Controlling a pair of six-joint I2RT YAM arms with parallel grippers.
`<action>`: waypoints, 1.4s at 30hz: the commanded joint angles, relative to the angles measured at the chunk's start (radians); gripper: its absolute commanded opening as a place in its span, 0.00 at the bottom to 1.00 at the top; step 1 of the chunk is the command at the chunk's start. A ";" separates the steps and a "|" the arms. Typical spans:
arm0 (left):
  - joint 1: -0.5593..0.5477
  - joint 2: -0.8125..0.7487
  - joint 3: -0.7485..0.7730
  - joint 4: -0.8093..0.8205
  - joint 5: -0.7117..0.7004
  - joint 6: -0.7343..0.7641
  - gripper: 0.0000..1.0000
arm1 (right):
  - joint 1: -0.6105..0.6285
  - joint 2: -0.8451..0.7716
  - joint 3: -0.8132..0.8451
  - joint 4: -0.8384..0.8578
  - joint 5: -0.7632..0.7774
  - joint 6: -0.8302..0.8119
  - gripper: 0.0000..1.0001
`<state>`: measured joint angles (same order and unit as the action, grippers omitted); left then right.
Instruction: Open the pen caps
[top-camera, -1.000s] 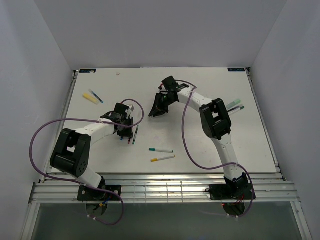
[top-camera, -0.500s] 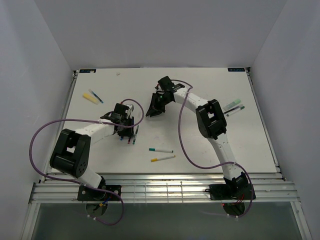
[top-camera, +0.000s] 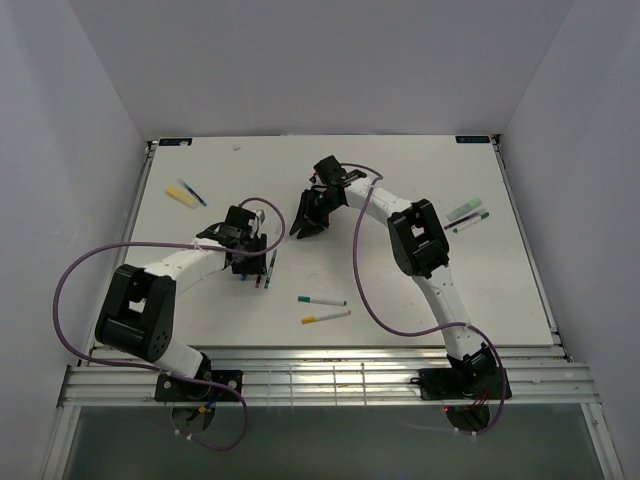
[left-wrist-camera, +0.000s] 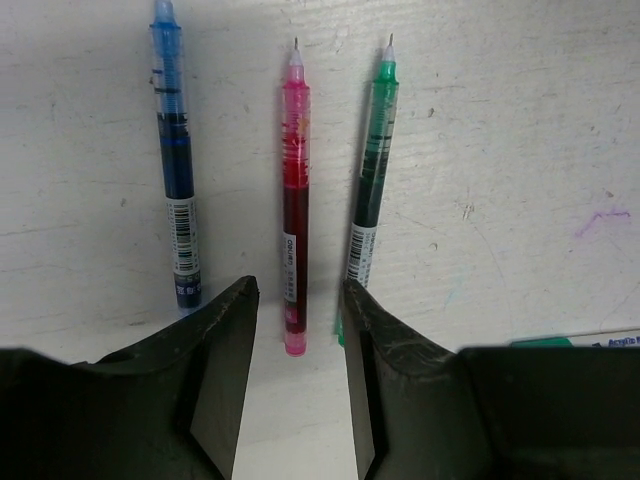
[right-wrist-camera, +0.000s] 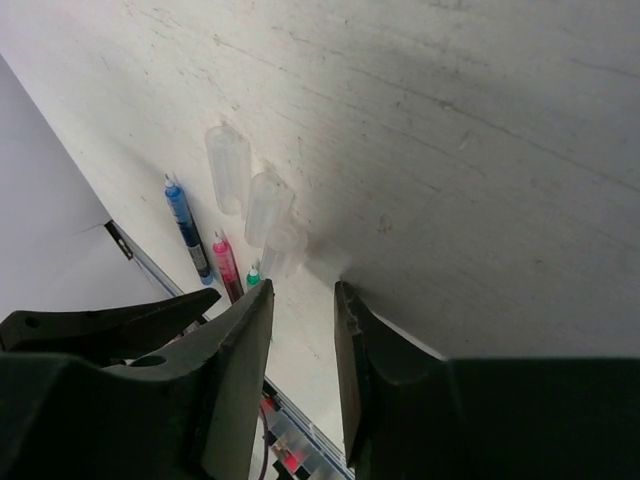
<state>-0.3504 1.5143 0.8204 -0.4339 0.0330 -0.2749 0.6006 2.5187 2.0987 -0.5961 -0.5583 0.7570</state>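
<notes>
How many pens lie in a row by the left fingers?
3, in wrist view: blue pen left, red pen middle, green pen right. Part of another marker shows lower right.

Lab booth: white walls (top-camera: 320, 70) enclose the worktable (top-camera: 270, 165).

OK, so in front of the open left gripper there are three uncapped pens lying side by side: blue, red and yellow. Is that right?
Not quite: the third pen is green, not yellow. The left wrist view shows the green pen beside the red pen and the blue pen, all three uncapped, in front of the open left gripper.
</notes>
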 joint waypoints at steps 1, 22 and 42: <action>0.004 -0.049 0.063 -0.022 -0.008 -0.004 0.50 | 0.001 0.002 0.030 -0.013 0.020 -0.007 0.39; 0.089 0.210 0.687 -0.344 -0.398 -0.204 0.55 | -0.033 -0.431 -0.247 -0.120 0.124 -0.251 0.40; 0.445 0.724 1.244 -0.394 -0.398 -0.336 0.56 | -0.033 -0.764 -0.782 -0.024 0.089 -0.360 0.41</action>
<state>0.0742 2.2181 1.9873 -0.8360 -0.3779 -0.5938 0.5659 1.7863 1.3396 -0.6472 -0.4511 0.4362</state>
